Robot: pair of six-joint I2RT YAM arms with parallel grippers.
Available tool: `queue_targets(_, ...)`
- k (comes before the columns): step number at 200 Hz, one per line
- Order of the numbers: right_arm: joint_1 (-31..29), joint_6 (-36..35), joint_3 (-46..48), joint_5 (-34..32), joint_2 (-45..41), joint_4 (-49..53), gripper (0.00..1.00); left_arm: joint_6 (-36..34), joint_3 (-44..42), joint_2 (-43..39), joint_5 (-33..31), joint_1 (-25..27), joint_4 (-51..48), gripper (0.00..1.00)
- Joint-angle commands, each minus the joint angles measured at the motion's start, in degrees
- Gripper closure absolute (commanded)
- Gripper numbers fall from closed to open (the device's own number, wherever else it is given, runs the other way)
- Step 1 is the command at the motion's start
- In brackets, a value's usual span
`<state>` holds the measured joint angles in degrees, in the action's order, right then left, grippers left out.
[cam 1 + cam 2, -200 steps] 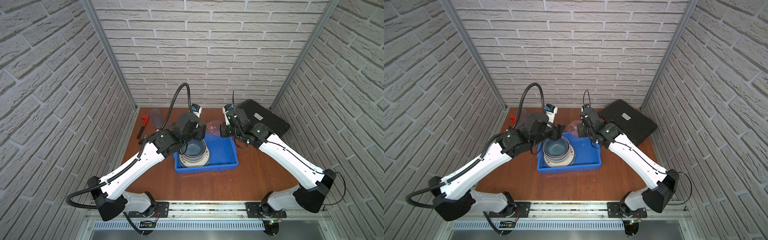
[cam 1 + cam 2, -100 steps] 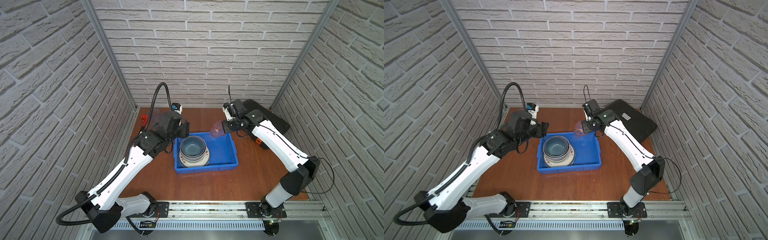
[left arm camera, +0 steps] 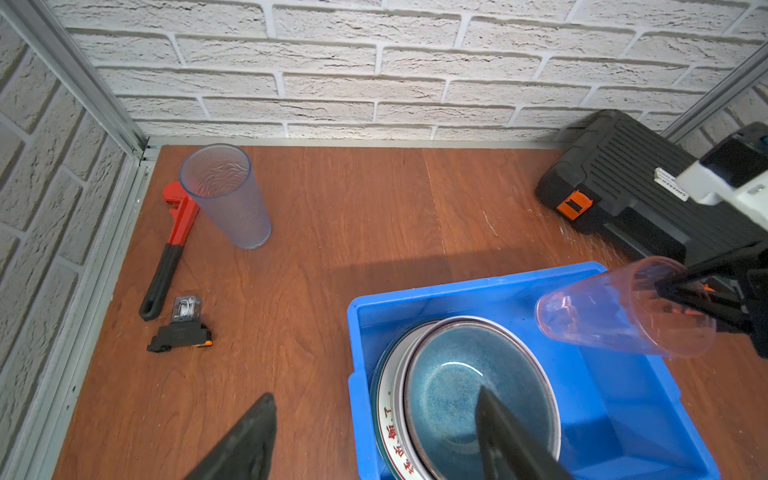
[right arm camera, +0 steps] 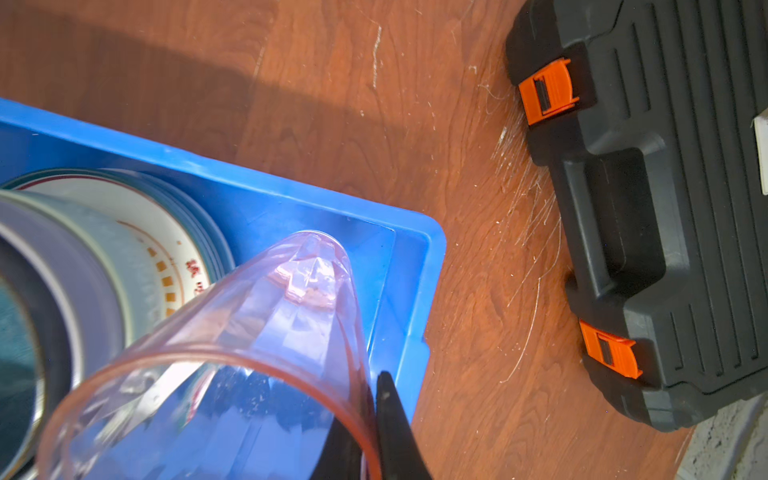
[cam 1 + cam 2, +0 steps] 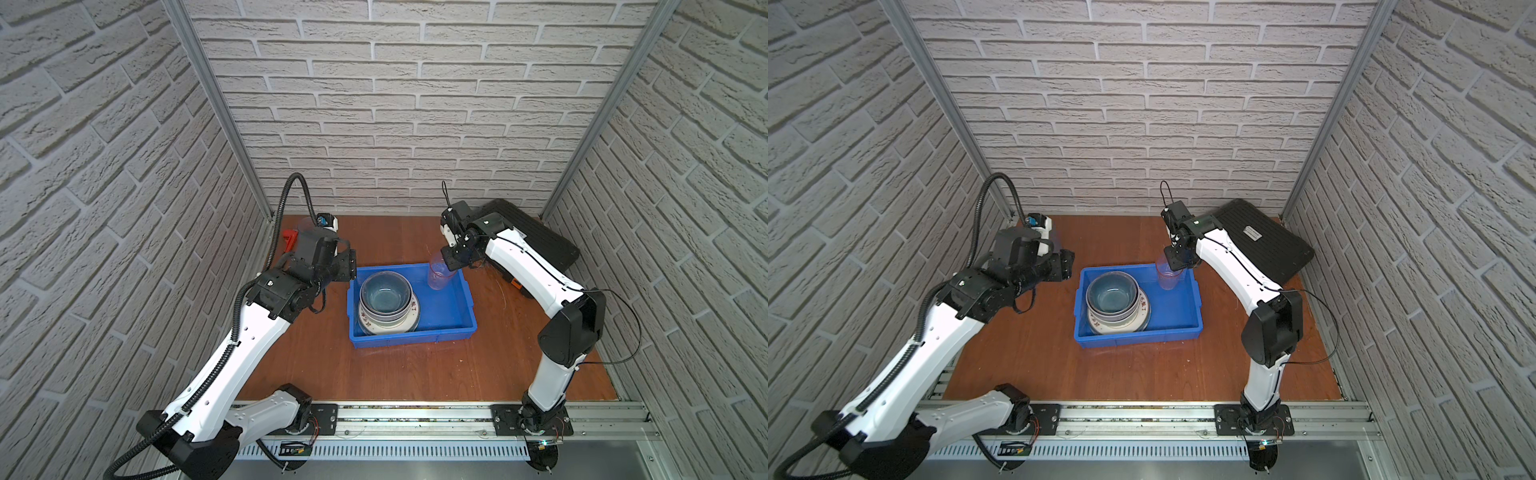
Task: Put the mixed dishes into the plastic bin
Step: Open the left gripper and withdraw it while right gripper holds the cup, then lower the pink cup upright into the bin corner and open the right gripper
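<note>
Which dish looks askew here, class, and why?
The pink tumbler is tilted, pinched by its rim in the right gripper above a corner of the blue bin; the clear tumbler stands upright beside the red pipe wrench.

Left arm [image 5: 249,340]: reaches forward from the base rail, elbow bent, forearm angled inward.
Left wrist: pitched down and toward the middle.
Left gripper [image 3: 375,394]: fingers [image 3: 249,436] spread wide, nothing between them.
Right arm [image 5: 523,262]: lower link upright, elbow high, forearm reaching back and inward.
Right gripper [image 5: 451,259]: points down, jaws pinched on the rim of a pink tumbler [image 5: 438,276], one finger inside and one outside.
</note>
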<state>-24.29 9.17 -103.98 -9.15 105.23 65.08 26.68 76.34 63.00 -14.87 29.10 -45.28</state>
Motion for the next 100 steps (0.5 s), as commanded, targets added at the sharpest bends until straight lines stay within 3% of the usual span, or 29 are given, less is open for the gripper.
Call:
queue_targets(1,1.1,-1.1,-1.9,-0.4,0.9,0.2,0.94,-0.4,-0.9,-1.1,0.7,-1.2,-1.1,0.25)
queue_targets(100,5.2,-1.7,-2.3,1.1,6.1,-0.6,0.94,-0.7,-1.4,-1.6,1.3,-3.2,-2.6,0.24)
